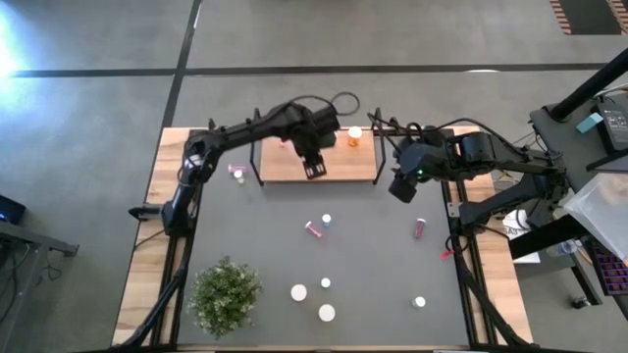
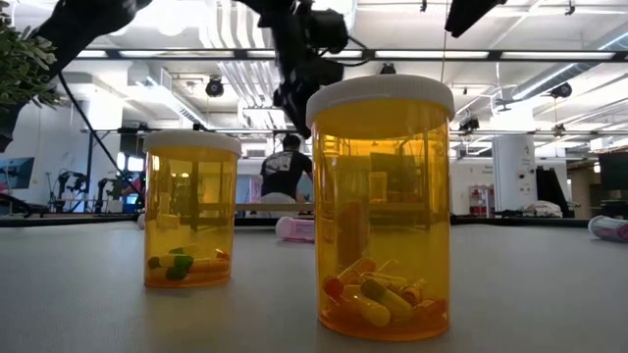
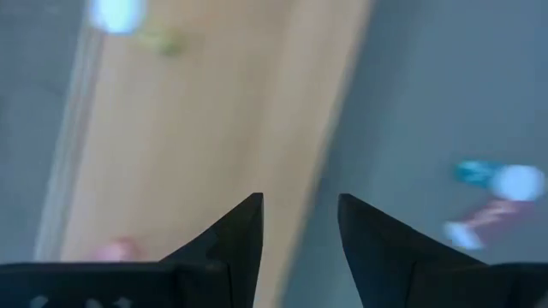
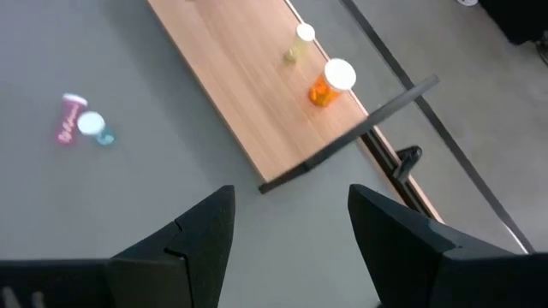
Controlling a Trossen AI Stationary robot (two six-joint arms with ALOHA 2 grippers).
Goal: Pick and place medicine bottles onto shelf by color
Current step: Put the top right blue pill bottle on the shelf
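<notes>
The shelf [image 1: 339,162] stands at the table's far side. An orange bottle [image 1: 354,135] stands on its right part, and it also shows in the right wrist view [image 4: 330,83] beside a small yellowish bottle [image 4: 300,41]. My left gripper [image 1: 314,169] hovers over the shelf's near edge [image 3: 282,128], open and empty [image 3: 300,201]. My right gripper [image 1: 400,188] hovers over the mat just right of the shelf, open and empty [image 4: 291,192]. A pink bottle [image 1: 314,228] lies on its side mid-mat beside a small upright one [image 1: 326,220]. Another pink bottle [image 1: 420,228] lies farther right.
Two small bottles [image 1: 236,174] sit left of the shelf. Several white-capped bottles [image 1: 326,313] stand near the front edge; two orange ones [image 2: 381,206] show close in the low view. A green plant [image 1: 226,294] stands at the front left. A person [image 2: 285,169] stands beyond the table.
</notes>
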